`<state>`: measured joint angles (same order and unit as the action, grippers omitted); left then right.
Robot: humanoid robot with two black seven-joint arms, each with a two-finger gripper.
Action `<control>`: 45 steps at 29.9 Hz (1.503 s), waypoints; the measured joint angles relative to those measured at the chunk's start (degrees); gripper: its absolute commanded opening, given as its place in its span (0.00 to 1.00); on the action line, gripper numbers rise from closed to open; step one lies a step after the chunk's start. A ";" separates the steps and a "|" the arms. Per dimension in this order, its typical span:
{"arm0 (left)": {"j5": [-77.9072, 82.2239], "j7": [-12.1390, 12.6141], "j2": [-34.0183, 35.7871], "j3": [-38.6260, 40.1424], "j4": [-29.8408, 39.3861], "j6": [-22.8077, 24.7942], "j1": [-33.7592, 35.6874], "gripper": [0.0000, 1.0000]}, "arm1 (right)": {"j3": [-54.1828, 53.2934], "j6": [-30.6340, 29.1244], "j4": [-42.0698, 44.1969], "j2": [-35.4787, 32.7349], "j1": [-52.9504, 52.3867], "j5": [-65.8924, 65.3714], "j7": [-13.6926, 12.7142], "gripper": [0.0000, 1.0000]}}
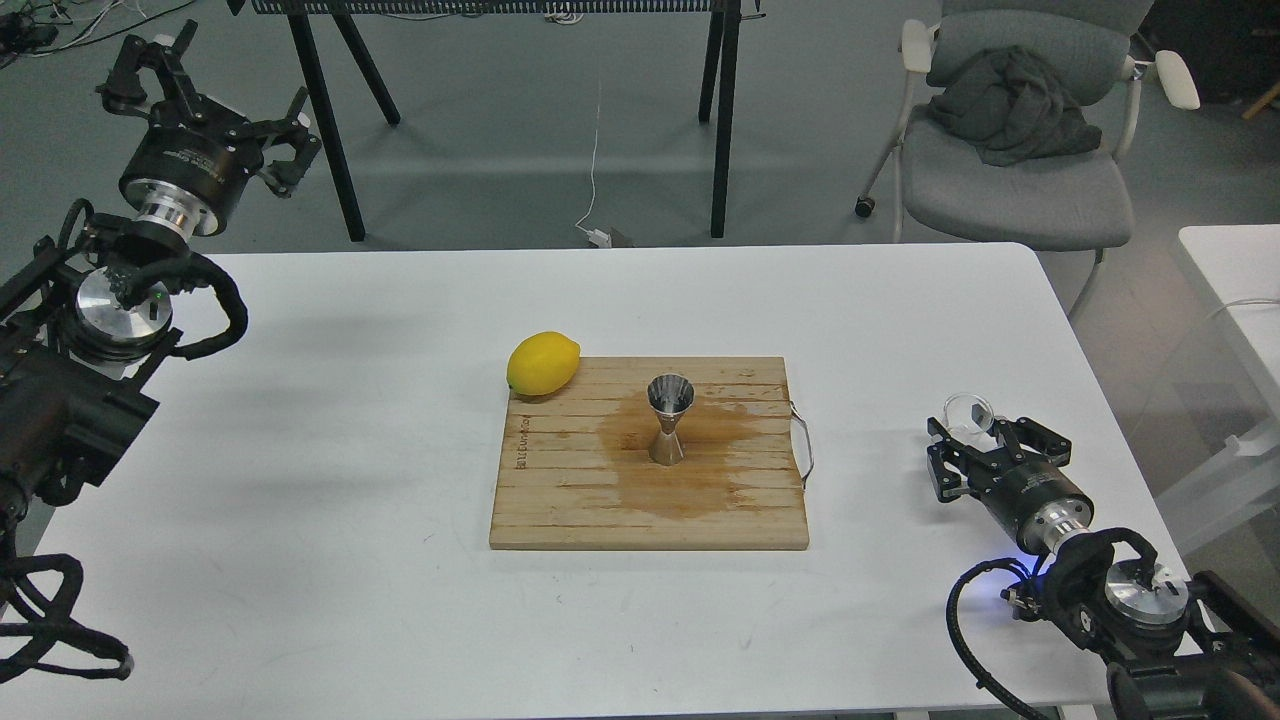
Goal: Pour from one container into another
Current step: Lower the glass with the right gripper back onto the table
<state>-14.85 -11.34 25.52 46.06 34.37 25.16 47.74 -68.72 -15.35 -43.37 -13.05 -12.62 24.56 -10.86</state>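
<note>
Far left of the board (560,500), the left pincer (215,105) hangs released and empty above the counter (300,420). On the board's wet middle stands the jigger (669,418), narrow-waisted, so a knock might topple it. Right of the board, the right pincer (975,452) sits beside the cup (967,410); whether it grips, I cannot tell, and clear walls could slip.

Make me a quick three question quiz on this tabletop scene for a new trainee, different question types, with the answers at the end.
1. True or false: the steel jigger stands upright on the wooden cutting board.
2. Multiple choice: where is the lemon? A) inside the jigger B) at the board's far left corner C) on the grey chair
3. Short answer: which gripper is next to the clear cup, and on what does the cup stand?

Key
1. True; it stands on a darker wet-looking stain.
2. B.
3. The right gripper, mostly closed, right in front of the cup; the cup stands on the white table, off the board. The left gripper is raised, far off.
</note>
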 measured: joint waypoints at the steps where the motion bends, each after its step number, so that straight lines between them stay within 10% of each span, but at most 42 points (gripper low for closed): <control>1: 0.00 0.00 0.00 0.00 0.00 0.01 0.00 1.00 | 0.00 0.04 0.00 0.02 -0.01 0.02 -0.02 0.32; 22: 0.00 -0.21 -0.43 0.03 0.04 -0.03 -0.23 1.00 | -0.54 0.73 0.48 0.91 -0.04 0.85 -1.89 0.41; 42: 0.00 -0.34 -0.30 0.05 0.03 0.04 -0.28 1.00 | -0.33 1.33 0.32 1.53 0.13 0.85 -1.80 0.69; 45: 0.00 -0.34 -0.23 0.07 0.03 0.03 -0.28 1.00 | -0.33 1.37 0.30 1.53 0.26 0.85 -1.80 0.89</control>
<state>-14.85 -11.69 25.29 46.13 34.40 25.20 47.46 -69.06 -13.98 -43.07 -11.51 -12.36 25.40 -12.65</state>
